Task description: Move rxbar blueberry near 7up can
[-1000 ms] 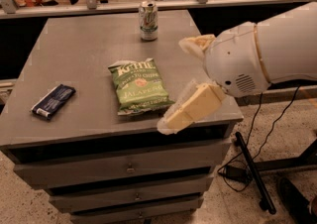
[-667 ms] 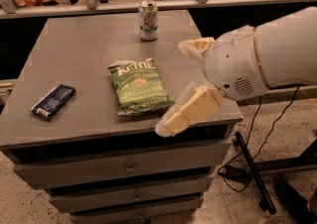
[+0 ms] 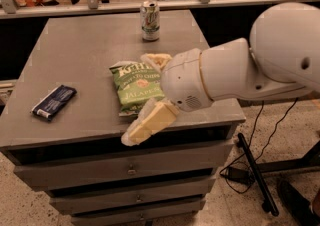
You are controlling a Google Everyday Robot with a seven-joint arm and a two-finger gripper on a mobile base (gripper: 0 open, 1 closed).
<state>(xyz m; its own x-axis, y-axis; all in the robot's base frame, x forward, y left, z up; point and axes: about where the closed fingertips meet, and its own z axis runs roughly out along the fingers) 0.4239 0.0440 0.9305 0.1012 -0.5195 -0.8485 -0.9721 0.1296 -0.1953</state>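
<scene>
The rxbar blueberry (image 3: pixel 53 102), a dark navy wrapper with a white end, lies flat near the left front edge of the grey cabinet top (image 3: pixel 80 50). The 7up can (image 3: pixel 150 20) stands upright at the back middle of the top. My gripper (image 3: pixel 140 98) hangs over the green chip bag, well right of the bar, with nothing in it. Its two cream fingers (image 3: pixel 150 122) are spread wide apart, one at the bag's front edge, the other at its back edge.
A green jalapeño chip bag (image 3: pixel 132 85) lies mid-top between the bar and my arm. The white arm (image 3: pixel 260 67) reaches in from the right. Drawers (image 3: pixel 130 170) sit below the top. A railing and shelf run behind. Cables lie on the floor at right.
My arm and gripper have moved left, from beside the chip bag's right edge to over the bag. The bar, can and bag have not moved.
</scene>
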